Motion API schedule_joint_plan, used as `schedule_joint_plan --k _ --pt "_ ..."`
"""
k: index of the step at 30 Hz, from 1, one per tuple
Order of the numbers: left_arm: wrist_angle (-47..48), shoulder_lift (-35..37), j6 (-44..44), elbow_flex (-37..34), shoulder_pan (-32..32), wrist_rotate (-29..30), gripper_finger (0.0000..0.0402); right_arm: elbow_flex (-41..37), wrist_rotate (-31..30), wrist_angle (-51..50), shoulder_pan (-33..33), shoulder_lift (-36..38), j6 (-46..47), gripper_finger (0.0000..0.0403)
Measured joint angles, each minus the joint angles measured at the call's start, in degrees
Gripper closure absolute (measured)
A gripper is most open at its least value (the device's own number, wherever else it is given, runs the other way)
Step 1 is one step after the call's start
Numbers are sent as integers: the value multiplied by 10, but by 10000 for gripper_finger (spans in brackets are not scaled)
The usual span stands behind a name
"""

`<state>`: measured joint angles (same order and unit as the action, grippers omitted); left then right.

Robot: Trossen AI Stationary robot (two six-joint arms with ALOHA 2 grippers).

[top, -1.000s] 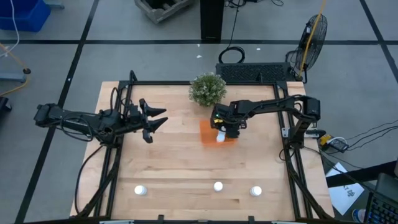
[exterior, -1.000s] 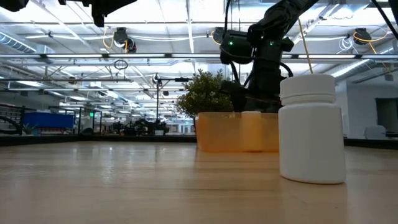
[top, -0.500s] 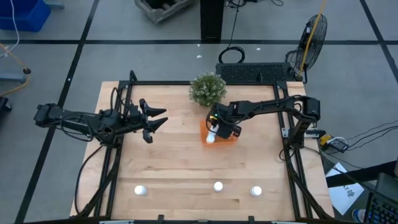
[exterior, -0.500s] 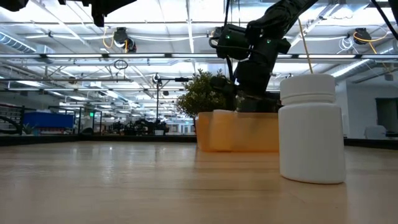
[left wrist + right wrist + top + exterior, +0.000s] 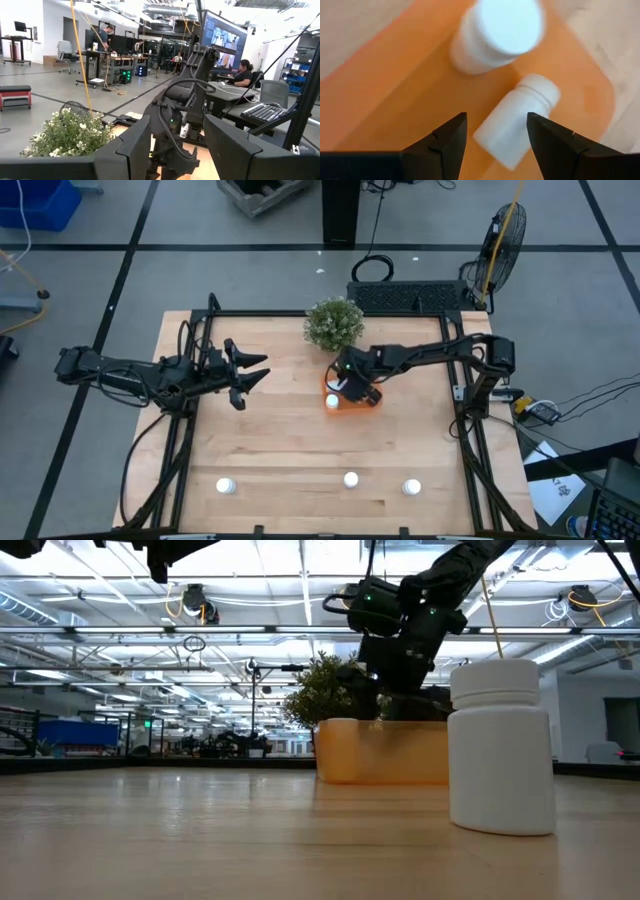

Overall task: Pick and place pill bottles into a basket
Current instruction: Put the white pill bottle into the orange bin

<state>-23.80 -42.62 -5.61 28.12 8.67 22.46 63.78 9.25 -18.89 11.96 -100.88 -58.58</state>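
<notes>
The orange basket (image 5: 362, 404) stands right of the table's middle, in front of the plant; it also shows in the low view (image 5: 385, 752). My right gripper (image 5: 341, 391) hangs open over the basket's left end, fingers pointing down (image 5: 497, 135). Below it in the basket are two white pill bottles: one upright (image 5: 502, 32), one lying on its side (image 5: 515, 127) under the gap between the fingers. Three more bottles stand near the table's near edge (image 5: 226, 486), (image 5: 351, 479), (image 5: 411, 487). My left gripper (image 5: 255, 370) is open and empty above the table's left half.
A bushy green potted plant (image 5: 334, 323) stands at the far edge just behind the basket. One near-edge bottle looms close in the low view (image 5: 500, 745). Bare wood lies between the basket and the near-edge bottles. People sit at desks in the room beyond.
My right gripper has gone toward the table's left edge, from over the basket's middle to over its left end. The white bottle seen in the basket has gone the same way, from the middle to the left end.
</notes>
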Motion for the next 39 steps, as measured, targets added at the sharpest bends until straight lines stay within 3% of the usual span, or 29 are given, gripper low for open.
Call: schedule_joint_plan --k 8,14,27,39 --pt "0 0 0 0 0 0 215 -56 -2 149 -5 0 177 205" --pt "0 0 0 0 0 0 215 -69 -40 183 -5 0 283 205" --pt "0 0 0 0 0 0 215 -68 -47 133 -3 1 335 210" --pt "0 0 0 0 0 0 215 -67 -48 118 -3 6 354 303"
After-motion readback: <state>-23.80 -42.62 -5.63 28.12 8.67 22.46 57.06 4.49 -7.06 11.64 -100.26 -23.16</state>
